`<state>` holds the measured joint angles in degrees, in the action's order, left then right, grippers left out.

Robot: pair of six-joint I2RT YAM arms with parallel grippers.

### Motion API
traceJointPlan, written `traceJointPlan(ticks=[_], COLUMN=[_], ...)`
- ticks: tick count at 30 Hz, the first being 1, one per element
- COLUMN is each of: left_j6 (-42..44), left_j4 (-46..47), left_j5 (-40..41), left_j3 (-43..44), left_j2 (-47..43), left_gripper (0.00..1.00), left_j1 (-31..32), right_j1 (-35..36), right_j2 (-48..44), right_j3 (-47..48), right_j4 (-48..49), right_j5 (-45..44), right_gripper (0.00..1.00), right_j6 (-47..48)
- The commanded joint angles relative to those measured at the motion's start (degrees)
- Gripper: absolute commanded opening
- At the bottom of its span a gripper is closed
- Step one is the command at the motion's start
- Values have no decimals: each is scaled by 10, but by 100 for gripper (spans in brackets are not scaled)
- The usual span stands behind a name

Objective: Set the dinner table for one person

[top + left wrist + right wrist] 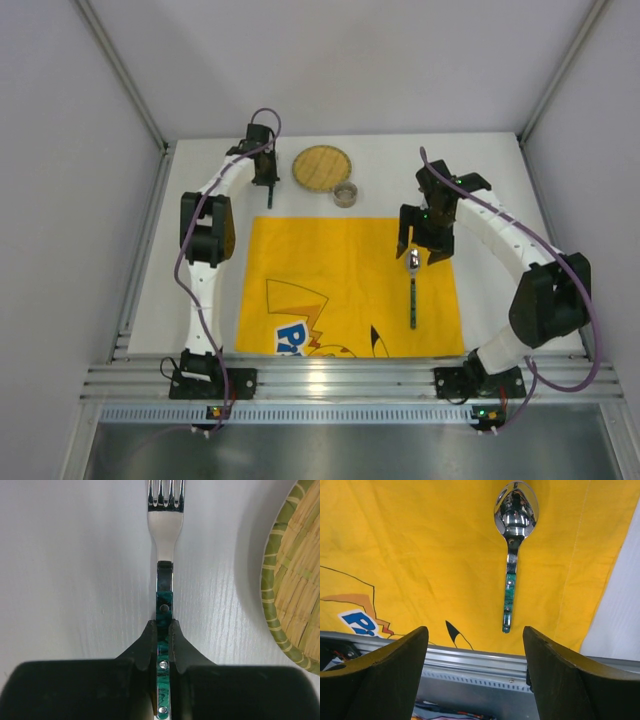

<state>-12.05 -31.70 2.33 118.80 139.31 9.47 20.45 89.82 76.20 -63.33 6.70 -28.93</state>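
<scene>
Step in hand: the left end effector [164, 630] is clenching the green handle of the fork [165, 525], so the pick-up looks made and the lift is not yet begun.
Desk: the white desk [75, 580] is carrying the fork on its bare surface, at about 11 o'clock off the yellow mat [330, 270].
Right side: the right end effector [475, 645] is hanging released, jaws wide, over the mat's 3 o'clock side. The spoon [511, 565] is lying apart from it, bowl toward 12 o'clock.
Next move: probably raising the fork and carrying it toward 5 o'clock, to the mat's 9 o'clock edge. That is calling for a level grip and clearance from the woven plate [323, 168].
Views: the left wrist view is showing the pinch on the handle, which the top view is hiding under the arm. Only the top view is showing the small round cup [345, 194] and the whole layout.
</scene>
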Motion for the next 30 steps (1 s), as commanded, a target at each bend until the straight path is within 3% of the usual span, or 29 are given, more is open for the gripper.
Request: traceJointPlan(ticks=[1, 8, 12, 15, 21, 26, 30], left_j6=[-13, -33, -38, -74, -168, -249, -284], left_j4=[-14, -8, -34, -55, -19, -54, -42], left_j5=[6, 13, -5, -21, -38, -28, -5], left_j3=[15, 15, -51, -157, -482, -636, -727], left_j2=[-8, -139, -207, -299, -539, -689, -756], left_gripper=[0, 0, 0, 0, 0, 0, 0], left_j1=[-1, 1, 2, 15, 63, 125, 159], right_j1=[-5, -5, -3, -3, 2, 2, 4], right_j2=[-13, 0, 56, 135, 350, 503, 534], right_j3=[14, 35, 136, 215, 505, 618, 619], right_j4=[6, 26, 51, 56, 31, 53, 108], right_j5=[-2, 21, 63, 76, 75, 70, 71], right_gripper=[77, 79, 84, 88, 89, 88, 86], right_j6=[9, 22, 27, 35, 34, -9, -37])
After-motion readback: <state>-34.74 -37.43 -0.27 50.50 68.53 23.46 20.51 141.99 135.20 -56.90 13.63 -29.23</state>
